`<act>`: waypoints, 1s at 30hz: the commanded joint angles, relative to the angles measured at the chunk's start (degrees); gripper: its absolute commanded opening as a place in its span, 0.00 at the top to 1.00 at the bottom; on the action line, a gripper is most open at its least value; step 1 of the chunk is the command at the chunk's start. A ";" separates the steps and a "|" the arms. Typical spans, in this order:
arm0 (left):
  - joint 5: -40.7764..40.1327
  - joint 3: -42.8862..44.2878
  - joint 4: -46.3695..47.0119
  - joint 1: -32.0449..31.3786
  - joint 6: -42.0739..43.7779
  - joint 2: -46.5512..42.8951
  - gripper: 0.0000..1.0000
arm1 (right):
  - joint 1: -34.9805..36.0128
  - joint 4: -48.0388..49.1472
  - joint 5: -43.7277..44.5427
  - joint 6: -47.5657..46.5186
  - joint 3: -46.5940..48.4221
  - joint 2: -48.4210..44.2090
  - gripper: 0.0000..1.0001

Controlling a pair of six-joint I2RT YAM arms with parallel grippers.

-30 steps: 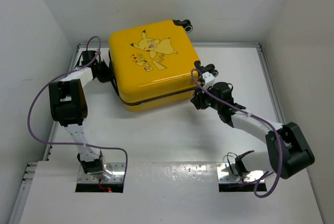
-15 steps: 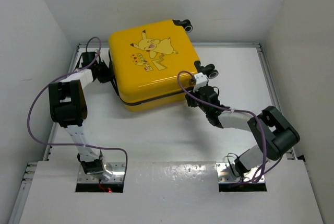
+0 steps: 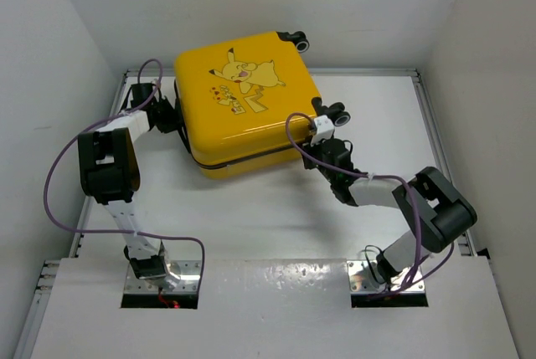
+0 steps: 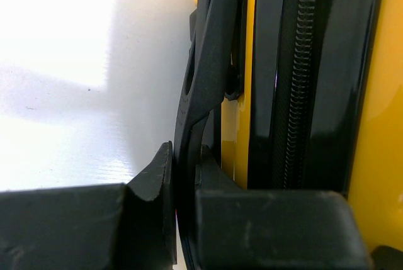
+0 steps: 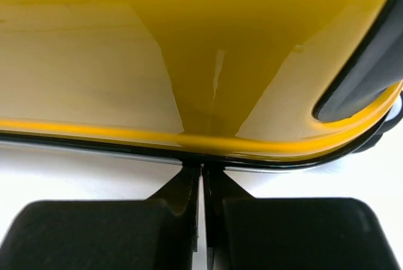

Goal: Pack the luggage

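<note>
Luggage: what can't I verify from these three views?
- Luggage contents: top view, closed lid hides them.
- Whether the right hand pinches anything: right wrist view, shut fingertips meet under the rim.

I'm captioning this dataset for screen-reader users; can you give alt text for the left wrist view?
The left gripper has its fingers shut on a curved black handle of the yellow luggage, beside its black zipper seam. White table lies to the left.
</note>
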 commanded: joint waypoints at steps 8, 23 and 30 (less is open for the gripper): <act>-2.23 -1.51 -7.45 1.94 0.62 5.80 1.00 | -5.66 9.87 -0.76 1.02 -1.32 -1.80 1.00; -3.81 2.27 -9.12 6.07 4.22 7.91 1.00 | -15.85 5.74 -1.20 0.32 -2.38 -4.61 1.00; -3.29 6.48 -9.12 6.60 7.03 9.67 1.00 | -21.13 3.35 -1.90 3.56 -0.98 -3.30 1.00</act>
